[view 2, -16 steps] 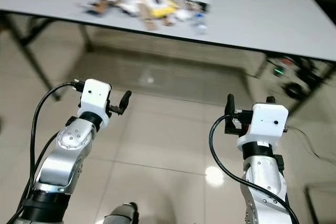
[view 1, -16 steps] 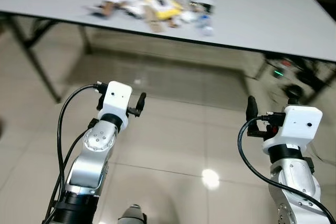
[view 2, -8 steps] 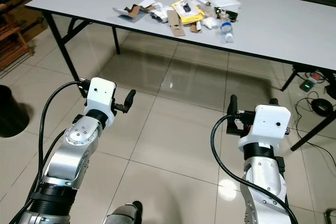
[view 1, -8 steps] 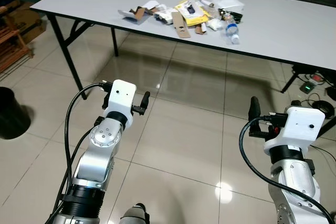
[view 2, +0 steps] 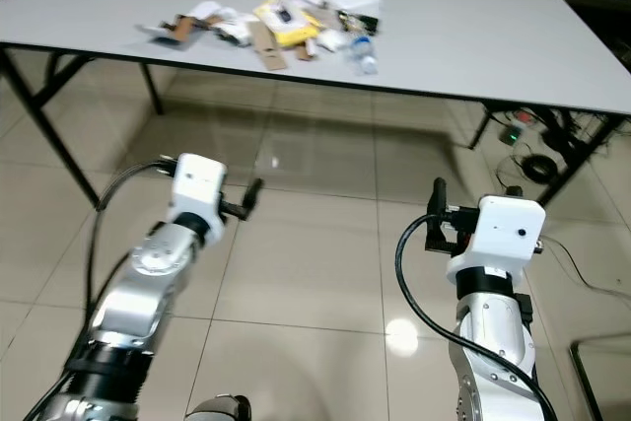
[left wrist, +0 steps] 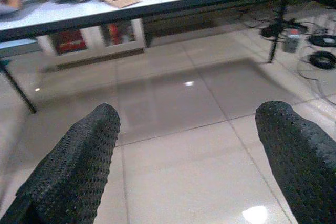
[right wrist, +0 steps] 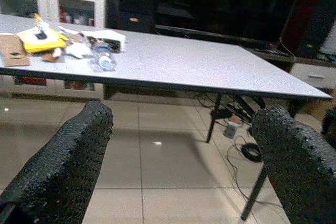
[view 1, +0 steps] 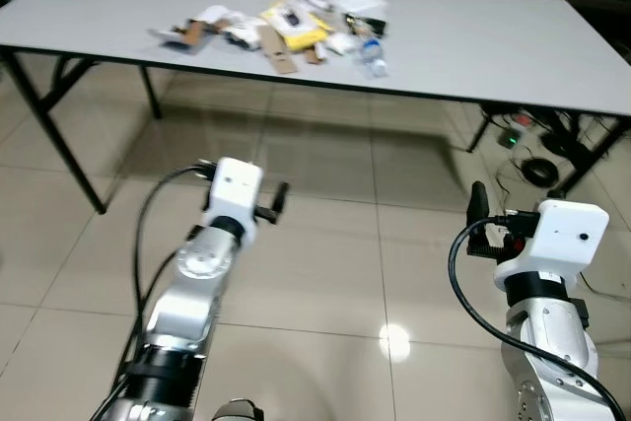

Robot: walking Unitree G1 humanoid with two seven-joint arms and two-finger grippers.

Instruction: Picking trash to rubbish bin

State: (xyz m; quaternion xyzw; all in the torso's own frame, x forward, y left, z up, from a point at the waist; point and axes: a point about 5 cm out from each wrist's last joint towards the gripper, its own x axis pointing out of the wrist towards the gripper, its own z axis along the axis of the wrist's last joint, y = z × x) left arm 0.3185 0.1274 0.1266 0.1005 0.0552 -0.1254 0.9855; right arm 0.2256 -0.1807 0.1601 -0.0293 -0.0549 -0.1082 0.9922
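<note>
Both the left gripper (left wrist: 184, 150) and right gripper (right wrist: 178, 156) hang released, empty, lower frame; trash pile (view 1: 281, 25) sits upper centre on the grey table (view 1: 473, 36).

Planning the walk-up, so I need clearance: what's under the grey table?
Under the grey table: bare tiled floor between black folding legs. At its right end, a power strip with a green light and coiled black cables. The far side under the top is in view.

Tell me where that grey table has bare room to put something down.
The long grey folding table is bare across its whole right half, from the small clear plastic bottle to the far right edge, and at its left end. The crowded patch is the pile of paper, cardboard and yellow wrapper trash left of centre.
</note>
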